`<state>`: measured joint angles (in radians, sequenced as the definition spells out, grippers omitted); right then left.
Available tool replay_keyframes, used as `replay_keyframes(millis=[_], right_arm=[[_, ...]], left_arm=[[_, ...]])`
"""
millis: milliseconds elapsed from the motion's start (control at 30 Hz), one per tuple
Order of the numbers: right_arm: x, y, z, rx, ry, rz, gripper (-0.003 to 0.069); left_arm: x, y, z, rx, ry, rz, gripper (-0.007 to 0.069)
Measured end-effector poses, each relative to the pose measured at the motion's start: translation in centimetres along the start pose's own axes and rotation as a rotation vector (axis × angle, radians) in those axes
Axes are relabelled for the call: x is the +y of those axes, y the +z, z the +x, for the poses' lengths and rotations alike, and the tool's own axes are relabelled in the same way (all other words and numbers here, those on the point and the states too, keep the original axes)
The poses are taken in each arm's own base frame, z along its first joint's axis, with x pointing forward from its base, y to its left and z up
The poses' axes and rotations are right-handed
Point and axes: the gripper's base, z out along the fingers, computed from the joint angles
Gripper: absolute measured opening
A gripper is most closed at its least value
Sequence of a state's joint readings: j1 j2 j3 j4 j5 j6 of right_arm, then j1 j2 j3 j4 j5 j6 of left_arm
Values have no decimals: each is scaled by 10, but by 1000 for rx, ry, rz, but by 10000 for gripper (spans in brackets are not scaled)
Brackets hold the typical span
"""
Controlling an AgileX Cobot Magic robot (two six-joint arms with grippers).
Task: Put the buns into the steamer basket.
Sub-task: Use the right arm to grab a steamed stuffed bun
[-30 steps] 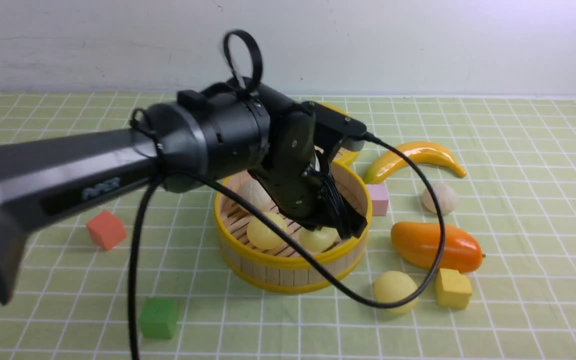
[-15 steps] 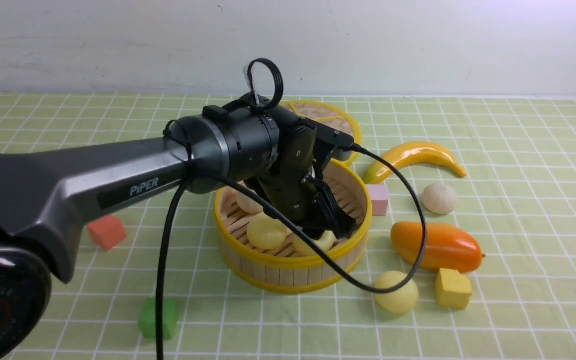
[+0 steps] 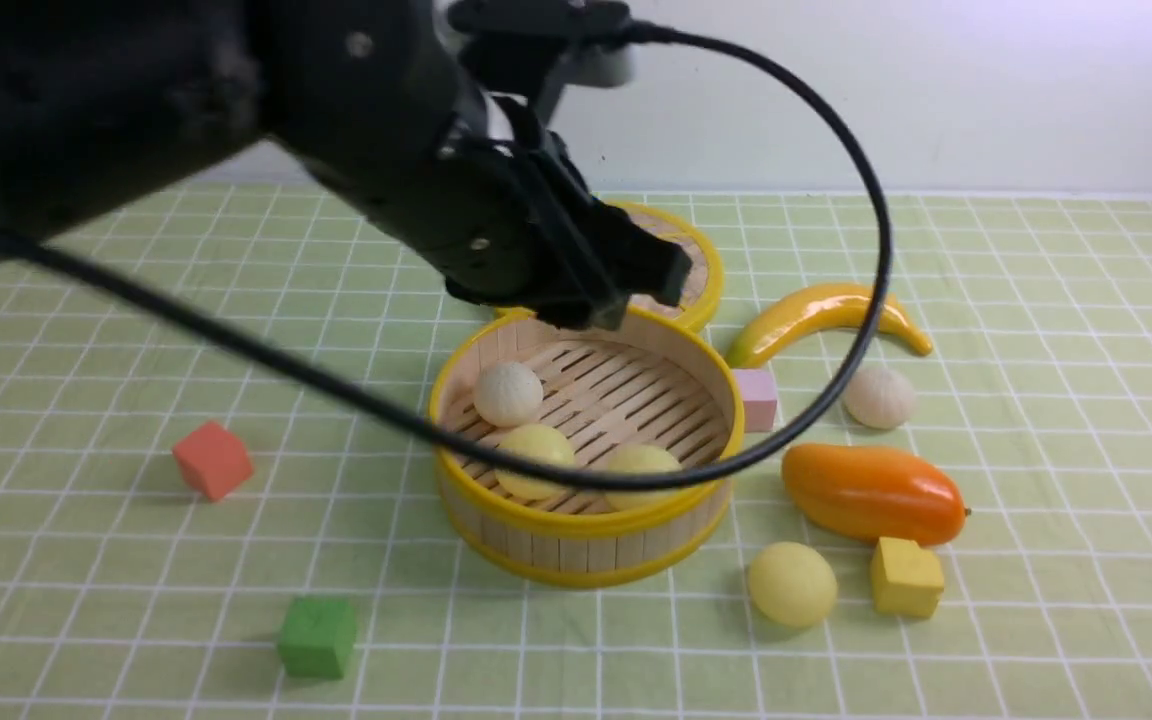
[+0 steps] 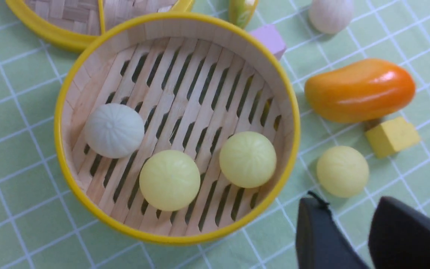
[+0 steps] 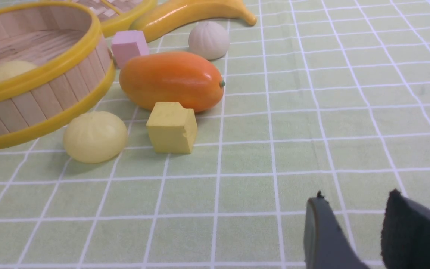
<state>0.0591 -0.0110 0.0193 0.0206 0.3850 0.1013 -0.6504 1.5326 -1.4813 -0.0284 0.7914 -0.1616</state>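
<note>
Steamer basket (image 3: 576, 550) stands in the middle of the green checked surface (image 3: 86, 560) with three buns on its slatted floor. A pleated white bun (image 3: 508, 393) lies toward the far left of the floor. A left yellow bun (image 3: 534, 445) and a right yellow bun (image 3: 641, 460) lie side by side near the front wall, close but apart in the left wrist view.

Two more lie outside. A loose yellow bun (image 3: 791, 583) rests on the cloth just right of the basket's front, near a yellow cube (image 3: 904, 577). A loose white bun (image 3: 879, 396) lies farther back, between the orange mango (image 3: 871, 493) and the banana (image 3: 826, 315). A pink cube (image 3: 758, 398) sits just beside the basket's right wall, and the woven lid (image 3: 704, 262) lies flat behind the basket. A red cube (image 3: 212, 459) and a green cube (image 3: 317, 636) lie well to the left.

The left gripper (image 3: 636, 295) hangs in the air over the basket's far rim, its black cable (image 3: 882, 250) looping across the basket's front. Its jaws stand moderately parted with nothing between them. The right gripper (image 5: 357, 201), seen only from its own wrist camera, is low over bare cloth, well apart from the mango and yellow cube, with its jaws likewise parted and empty.
</note>
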Motion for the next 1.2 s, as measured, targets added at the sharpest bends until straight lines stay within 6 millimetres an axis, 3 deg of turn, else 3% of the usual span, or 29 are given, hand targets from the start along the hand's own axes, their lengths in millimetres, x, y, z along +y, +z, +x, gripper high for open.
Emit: replay_keyframes(millis=[67,133,300,333,400,433,500,533,567,600,633,667,700,900,967,1033,1133,1167,1200], right_arm=[[0,0,0,0,0,0,239],[0,0,0,0,0,0,239],[0,0,0,0,0,0,239],[0,0,0,0,0,0,239],[0,0,0,0,0,0,239],[0,0,0,0,0,0,239],[0,0,0,-1,0,0,239],[0,0,0,-1,2,0,239],[1,0,-1,-6,45,-11,239],[1,0,-1,-8,64,-16,239],[4,0,-2,-19,177,-44,239],[4,0,-1,-16,194,-48,239],[6,1,-4,-52,331,-84,239],[5,-4,-28,-290,756,-184,237],[6,-6,-31,-290,786,-199,231],[16,-12,-47,-201,753,-248,197],[30,-16,-74,-20,584,-278,150],[36,-16,-91,63,470,-286,123],[38,-13,-92,111,453,-283,119]], left_arm=[[2,-25,18,-50,-2,13,52],[6,-43,38,-100,-8,25,-13],[18,-81,109,-277,-26,61,-13],[19,-79,115,-280,-27,61,-13],[26,-95,154,-410,-41,86,-13],[27,-94,159,-417,-42,86,-13],[33,-104,191,-534,-65,113,-13],[34,-105,193,-542,-68,115,-13],[37,-109,211,-599,-87,131,-13],[38,-109,216,-610,-92,135,-13],[41,-111,231,-644,-103,145,-13],[42,-109,234,-642,-104,144,-13],[44,-110,246,-663,-107,150,-13],[50,-95,278,-636,-111,144,-13],[51,-92,282,-622,-111,141,-13],[53,-84,290,-587,-112,133,-13],[54,-80,296,-553,-112,127,-13],[54,-78,298,-536,-112,124,-13],[54,-78,298,-535,-112,124,-13]])
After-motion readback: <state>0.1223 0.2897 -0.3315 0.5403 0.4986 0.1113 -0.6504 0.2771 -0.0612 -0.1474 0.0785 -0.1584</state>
